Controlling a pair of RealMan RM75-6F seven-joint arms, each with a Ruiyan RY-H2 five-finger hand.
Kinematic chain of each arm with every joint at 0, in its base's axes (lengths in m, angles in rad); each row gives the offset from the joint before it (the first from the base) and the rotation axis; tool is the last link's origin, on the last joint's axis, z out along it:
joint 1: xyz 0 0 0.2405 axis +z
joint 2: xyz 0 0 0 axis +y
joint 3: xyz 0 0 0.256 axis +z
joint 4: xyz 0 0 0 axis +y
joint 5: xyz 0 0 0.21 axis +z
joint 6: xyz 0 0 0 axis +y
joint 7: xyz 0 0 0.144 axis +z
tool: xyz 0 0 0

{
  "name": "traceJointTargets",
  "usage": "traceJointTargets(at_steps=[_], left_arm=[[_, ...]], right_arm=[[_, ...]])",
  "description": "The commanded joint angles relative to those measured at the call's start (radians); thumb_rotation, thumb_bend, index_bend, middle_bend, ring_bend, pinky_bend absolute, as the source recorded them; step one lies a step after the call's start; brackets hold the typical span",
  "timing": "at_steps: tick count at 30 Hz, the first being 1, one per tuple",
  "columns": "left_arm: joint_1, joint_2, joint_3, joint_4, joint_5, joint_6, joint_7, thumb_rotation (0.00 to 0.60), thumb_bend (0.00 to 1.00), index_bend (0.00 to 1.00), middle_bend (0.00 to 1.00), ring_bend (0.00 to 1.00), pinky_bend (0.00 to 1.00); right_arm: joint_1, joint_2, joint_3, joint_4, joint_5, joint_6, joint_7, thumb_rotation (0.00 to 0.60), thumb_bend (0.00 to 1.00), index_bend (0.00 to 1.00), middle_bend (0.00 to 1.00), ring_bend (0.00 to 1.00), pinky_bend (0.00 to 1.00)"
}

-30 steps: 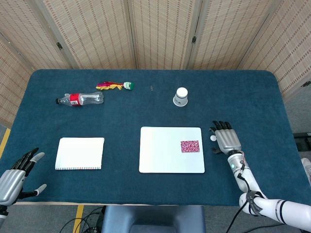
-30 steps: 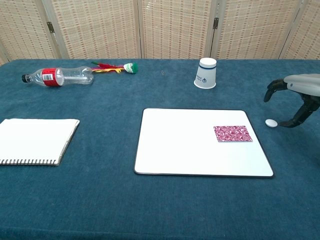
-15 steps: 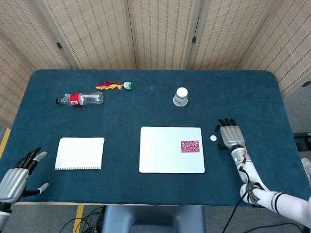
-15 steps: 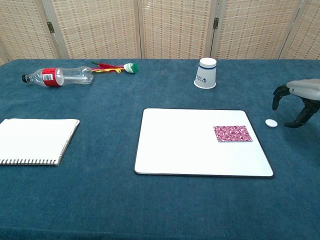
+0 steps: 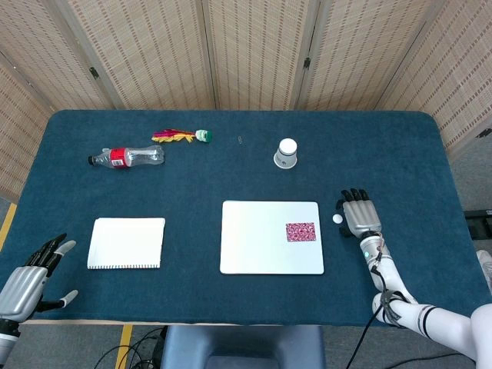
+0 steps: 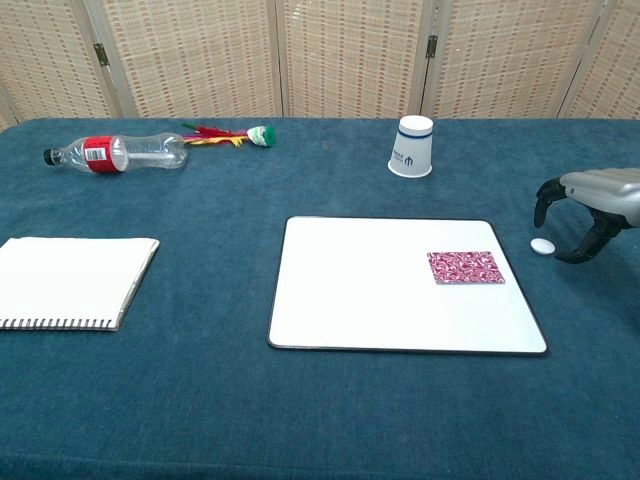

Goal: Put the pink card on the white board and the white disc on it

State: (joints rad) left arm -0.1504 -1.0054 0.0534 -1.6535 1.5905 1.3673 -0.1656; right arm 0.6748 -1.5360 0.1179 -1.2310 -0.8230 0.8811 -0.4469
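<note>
The white board (image 5: 271, 237) (image 6: 400, 285) lies flat in the middle of the table. The pink card (image 5: 300, 231) (image 6: 465, 267) lies on its right part. The small white disc (image 5: 337, 219) (image 6: 542, 246) sits on the blue cloth just off the board's right edge. My right hand (image 5: 360, 214) (image 6: 588, 205) hovers right beside the disc, its fingers apart and curved down around it, holding nothing. My left hand (image 5: 27, 279) stays at the table's front left corner, fingers spread and empty; the chest view does not show it.
A white notebook (image 5: 127, 243) (image 6: 70, 281) lies left of the board. At the back stand an upturned paper cup (image 5: 286, 153) (image 6: 412, 146), a plastic bottle (image 5: 126, 157) (image 6: 113, 153) on its side and a feathered shuttlecock (image 5: 183, 136) (image 6: 229, 134).
My right hand drew back to the right from the disc half a second ago, and has now come back left toward it. The disc, card and board have not moved.
</note>
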Motion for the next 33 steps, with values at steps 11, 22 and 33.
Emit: traceJointTargets(at_steps=[11,22,33], left_arm=[[-0.003,-0.001,-0.002,0.007,-0.004,-0.005,-0.006,0.600,0.25,0.11,0.04,0.03,0.18],[-0.008,-0.004,-0.004,0.013,-0.012,-0.015,-0.010,0.600,0.25,0.11,0.04,0.03,0.18],[-0.018,-0.011,-0.006,0.021,-0.021,-0.034,-0.019,0.600,0.25,0.11,0.04,0.03,0.18]], right_arm=[[0.009,-0.038,0.012,0.052,0.006,-0.030,-0.003,0.600,0.22,0.39,0.12,0.00,0.00],[0.016,-0.050,0.022,0.081,0.023,-0.054,-0.011,0.600,0.22,0.41,0.12,0.00,0.00],[0.027,-0.067,0.031,0.113,0.026,-0.071,-0.010,0.600,0.24,0.49,0.15,0.00,0.00]])
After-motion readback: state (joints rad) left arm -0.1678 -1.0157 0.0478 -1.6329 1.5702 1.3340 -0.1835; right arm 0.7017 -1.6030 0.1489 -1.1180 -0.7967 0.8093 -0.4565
